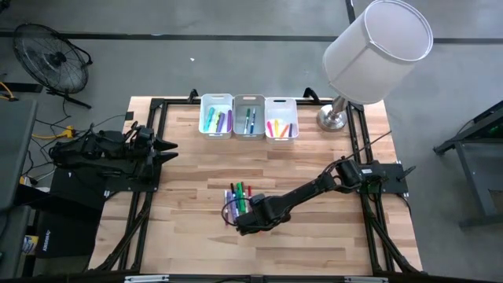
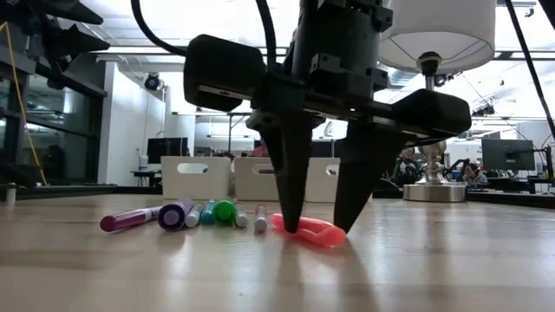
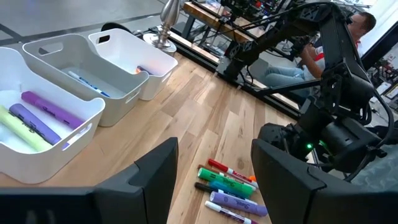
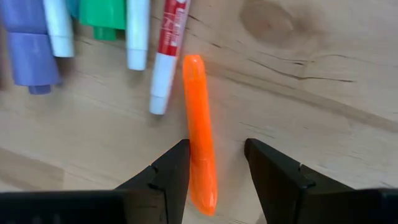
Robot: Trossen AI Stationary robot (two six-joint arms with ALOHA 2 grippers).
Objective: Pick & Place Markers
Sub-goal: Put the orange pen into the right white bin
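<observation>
Right hand (image 4: pixel 214 165) is down at the worktop (image 1: pixel 314 228) near its front middle, fingers spread and straddling an orange marker (image 4: pixel 200 134) that lies flat on the wood; one fingertip sits right against the marker's side, the other stands a little clear, so nothing is pinched yet. In the low view both fingertips (image 2: pixel 291 212) reach the wood with the orange marker (image 2: pixel 310 230) between them. Just beside it lies a loose row of markers (image 2: pixel 186 215): red and white one nearest, then white, green, teal, purple. Three bins (image 1: pixel 249 116) stand side by side at the far edge of the worktop; the left one holds yellow-green and purple markers, the middle one a couple of teal or blue, the right one pink, orange and yellow. A lamp (image 1: pixel 369 47) with a white shade stands at the far right corner. Left hand (image 1: pixel 161 145) waits over the left edge of the worktop, well apart from the markers, fingers spread
</observation>
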